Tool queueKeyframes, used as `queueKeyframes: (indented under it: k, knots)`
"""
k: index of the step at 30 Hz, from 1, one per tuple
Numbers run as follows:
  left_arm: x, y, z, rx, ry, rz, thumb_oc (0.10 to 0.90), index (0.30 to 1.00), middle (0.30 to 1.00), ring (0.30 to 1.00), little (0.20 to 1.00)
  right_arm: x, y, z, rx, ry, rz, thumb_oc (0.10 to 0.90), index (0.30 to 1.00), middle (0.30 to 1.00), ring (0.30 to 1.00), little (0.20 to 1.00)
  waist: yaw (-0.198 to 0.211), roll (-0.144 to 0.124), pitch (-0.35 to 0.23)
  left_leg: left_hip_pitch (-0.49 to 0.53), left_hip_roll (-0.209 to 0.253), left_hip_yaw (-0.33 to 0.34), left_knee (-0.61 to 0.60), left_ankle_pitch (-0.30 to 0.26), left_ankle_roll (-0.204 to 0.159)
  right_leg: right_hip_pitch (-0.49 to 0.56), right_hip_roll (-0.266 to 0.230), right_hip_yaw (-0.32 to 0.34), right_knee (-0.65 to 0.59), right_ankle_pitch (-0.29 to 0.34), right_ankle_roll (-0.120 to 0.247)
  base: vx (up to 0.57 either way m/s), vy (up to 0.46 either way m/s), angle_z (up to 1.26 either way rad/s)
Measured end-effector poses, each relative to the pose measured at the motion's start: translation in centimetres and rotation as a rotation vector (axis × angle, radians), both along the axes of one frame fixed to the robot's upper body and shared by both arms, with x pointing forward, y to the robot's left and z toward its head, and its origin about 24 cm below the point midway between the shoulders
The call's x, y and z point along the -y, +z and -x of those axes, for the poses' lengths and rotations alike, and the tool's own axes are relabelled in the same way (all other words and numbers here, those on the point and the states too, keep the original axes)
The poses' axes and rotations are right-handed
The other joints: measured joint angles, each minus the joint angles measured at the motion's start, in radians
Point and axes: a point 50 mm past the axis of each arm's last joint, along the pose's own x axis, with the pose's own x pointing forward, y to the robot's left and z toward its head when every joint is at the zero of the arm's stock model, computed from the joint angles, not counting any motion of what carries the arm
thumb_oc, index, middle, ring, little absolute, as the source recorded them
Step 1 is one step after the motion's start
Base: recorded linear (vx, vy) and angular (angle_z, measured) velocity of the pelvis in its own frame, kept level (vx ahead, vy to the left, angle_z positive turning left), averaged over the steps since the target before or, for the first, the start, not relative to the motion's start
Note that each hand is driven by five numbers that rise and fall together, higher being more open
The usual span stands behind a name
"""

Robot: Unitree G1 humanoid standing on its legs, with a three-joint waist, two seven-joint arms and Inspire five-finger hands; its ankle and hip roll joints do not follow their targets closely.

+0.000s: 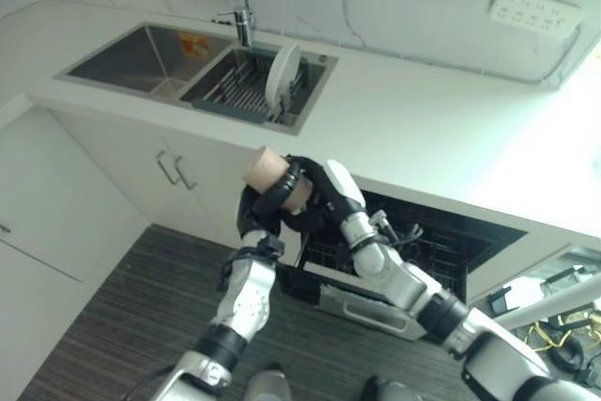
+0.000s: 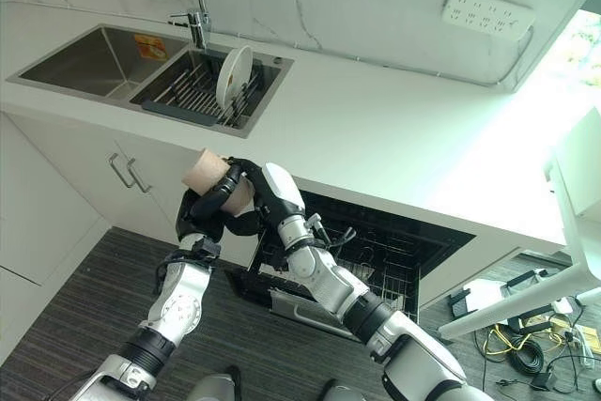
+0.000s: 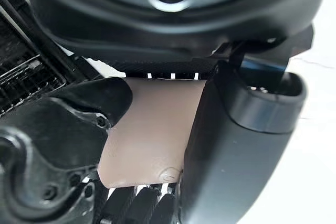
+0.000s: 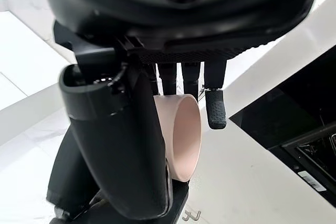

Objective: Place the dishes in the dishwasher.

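Note:
A beige cup is held in the air in front of the counter edge, tilted with its mouth down and to the right. My left hand comes up from below, and its thumb lies along the cup. My right hand reaches in from the right, curled round the cup between thumb and fingers. Both hands grip it above the left corner of the open dishwasher. A white plate stands upright in the sink's rack.
The dishwasher's door hangs open with the dark lower rack pulled into view. A steel double sink with a tap lies at the back left. White counter runs above the dishwasher, cupboard doors with handles below the sink.

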Motion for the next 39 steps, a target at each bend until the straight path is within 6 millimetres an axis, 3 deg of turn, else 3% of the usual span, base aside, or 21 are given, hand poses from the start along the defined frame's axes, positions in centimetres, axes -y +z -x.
queueKeyframes:
  k: [3, 16, 22, 26, 30, 34, 36, 39]
  knots:
    - [2.2, -0.9, 0.6, -0.033, -0.147, 0.015, 0.800, 0.900, 0.900, 0.900, 0.900, 1.2, 0.3, -1.0, -0.014, -0.071, -0.043, 0.400, 0.300, 0.300, 0.300, 0.300, -0.001, 0.003, 0.002, -0.001, -0.003, 0.000, 0.001, 0.000, 0.002, 0.001, -0.006, 0.000, 0.000, 0.002, 0.003, 0.00, 0.010, 0.01]
    - [3.2, -0.2, 0.2, 0.036, -0.315, -0.200, 0.800, 0.900, 0.900, 0.900, 0.900, 5.0, 0.2, -0.6, -0.001, -0.122, -0.092, 0.400, 0.300, 0.300, 0.300, 0.300, -0.034, 0.082, 0.026, 0.008, -0.013, 0.016, -0.006, 0.000, 0.009, 0.003, -0.008, 0.015, -0.018, 0.015, 0.012, -0.02, 0.038, -0.02]
    - [2.5, -0.8, 1.2, 0.076, -0.362, -0.205, 0.800, 0.900, 0.900, 0.900, 0.900, 6.1, 0.4, 0.4, -0.005, -0.094, -0.093, 0.400, 0.300, 0.300, 0.300, 0.300, -0.033, 0.118, 0.026, 0.021, -0.013, 0.028, -0.018, 0.000, 0.011, 0.003, -0.009, 0.029, -0.022, 0.017, 0.014, -0.02, 0.058, -0.07]
    - [0.7, -2.2, 3.4, 0.087, -0.417, -0.223, 0.800, 0.900, 0.900, 0.900, 0.900, 7.2, -0.2, 2.4, -0.041, -0.061, -0.102, 0.400, 0.300, 0.300, 0.300, 0.300, -0.036, 0.129, 0.027, 0.027, -0.012, 0.042, -0.027, -0.001, 0.013, -0.004, -0.009, 0.039, -0.025, 0.017, 0.015, 0.00, 0.028, -0.06]
    - [-0.2, -2.8, 6.2, 0.129, -0.483, -0.212, 0.800, 0.900, 0.900, 0.900, 0.900, 10.3, 0.0, 4.9, -0.043, -0.158, -0.264, 0.400, 0.300, 0.300, 0.300, 0.300, -0.041, 0.126, 0.029, 0.039, -0.011, 0.061, -0.040, -0.005, 0.018, -0.005, -0.006, 0.053, -0.037, 0.015, 0.015, 0.00, 0.003, -0.12]
    - [-2.0, -6.8, 10.3, -0.068, -0.510, -0.254, 0.800, 0.900, 0.900, 0.900, 0.900, 16.7, 3.4, 4.4, 0.140, -0.408, -0.422, 0.400, 0.300, 0.300, 0.300, 0.300, -0.080, 0.115, 0.036, 0.047, -0.007, 0.088, -0.052, -0.007, 0.020, -0.023, 0.003, 0.085, -0.047, 0.024, 0.023, 0.01, 0.000, -0.24]
    - [-3.5, -8.1, 11.8, -0.138, -0.457, -0.255, 0.800, 0.900, 0.900, 0.900, 0.900, 19.4, 4.3, 5.2, 0.222, -0.494, -0.483, 0.400, 0.300, 0.300, 0.300, 0.300, -0.089, 0.112, 0.038, 0.055, 0.002, 0.108, -0.056, -0.008, 0.017, -0.024, 0.014, 0.096, -0.051, 0.028, 0.021, 0.02, -0.001, -0.26]
    - [-5.2, -7.8, 11.4, -0.130, -0.391, -0.269, 0.800, 0.900, 0.900, 0.900, 0.900, 21.1, 4.3, 6.3, 0.262, -0.552, -0.512, 0.400, 0.300, 0.300, 0.300, 0.300, -0.117, 0.110, 0.038, 0.059, 0.011, 0.112, -0.056, -0.008, 0.013, -0.030, 0.022, 0.102, -0.051, 0.027, 0.019, 0.00, -0.004, -0.11]
